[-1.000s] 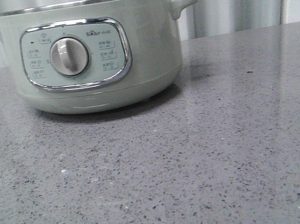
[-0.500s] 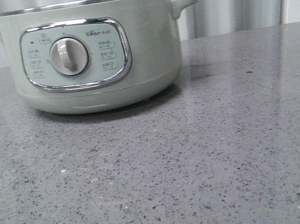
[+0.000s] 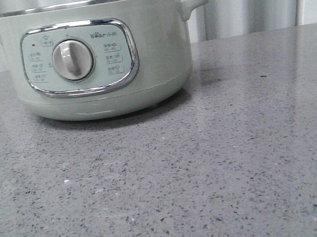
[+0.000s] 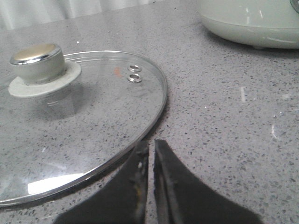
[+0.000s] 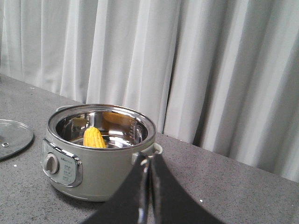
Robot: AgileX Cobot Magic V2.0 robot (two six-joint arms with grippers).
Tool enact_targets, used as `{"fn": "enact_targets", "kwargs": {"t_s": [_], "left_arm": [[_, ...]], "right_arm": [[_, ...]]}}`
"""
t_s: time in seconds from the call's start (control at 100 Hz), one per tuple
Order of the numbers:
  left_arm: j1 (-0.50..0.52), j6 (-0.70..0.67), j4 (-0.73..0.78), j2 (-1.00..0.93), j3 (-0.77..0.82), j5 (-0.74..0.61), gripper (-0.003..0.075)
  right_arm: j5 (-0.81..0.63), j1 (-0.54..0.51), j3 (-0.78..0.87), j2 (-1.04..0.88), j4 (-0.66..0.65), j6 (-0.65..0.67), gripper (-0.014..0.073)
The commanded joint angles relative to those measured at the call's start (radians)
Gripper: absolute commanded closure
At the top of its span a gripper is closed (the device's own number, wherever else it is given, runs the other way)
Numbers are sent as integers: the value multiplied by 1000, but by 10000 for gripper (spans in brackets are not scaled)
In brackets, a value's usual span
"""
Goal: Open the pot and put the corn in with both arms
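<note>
The pale green pot [image 3: 155, 49] stands at the back left of the grey table, lid off, its dial [image 3: 73, 59] facing me. In the right wrist view the pot [image 5: 107, 175] is open and the yellow corn [image 5: 94, 137] lies inside its steel bowl. The glass lid [image 4: 100, 109] with its knob [image 4: 37, 60] lies flat on the table in the left wrist view, apart from the pot [image 4: 252, 21]. My left gripper [image 4: 151, 145] is shut and empty just beside the lid's rim. My right gripper [image 5: 148, 161] is shut and empty, raised, back from the pot's side handle [image 5: 156, 149].
The lid also shows in the right wrist view [image 5: 14, 135], on the table beside the pot. A pale curtain [image 5: 210, 70] hangs behind the table. The grey speckled tabletop [image 3: 211, 164] stretches in front of and to the right of the pot.
</note>
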Motion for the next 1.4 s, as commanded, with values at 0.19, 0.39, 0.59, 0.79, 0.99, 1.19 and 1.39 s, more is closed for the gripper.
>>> {"fn": "enact_targets", "kwargs": {"t_s": [0.19, 0.39, 0.59, 0.79, 0.99, 1.19, 1.39], "left_arm": [[2, -12, -4, -34, 8, -36, 741], [2, -12, -4, -34, 8, -36, 741], [2, -12, -4, -34, 8, -36, 741], [2, -12, -4, -34, 8, -36, 741], [2, -12, -4, -34, 8, -36, 741], [2, -12, -4, -34, 8, -36, 741], [2, -12, -4, -34, 8, -36, 741]], "right_arm": [[-91, -64, 71, 12, -9, -10, 659], [-237, -265, 297, 12, 38, -10, 659], [-266, -464, 514, -49, 150, -10, 659], [-273, -514, 697, -224, 203, -10, 659], [-221, -517, 782, -269, 229, -10, 659], [-217, -517, 782, -270, 229, -10, 659], [-217, -517, 782, -270, 229, -10, 659]]}}
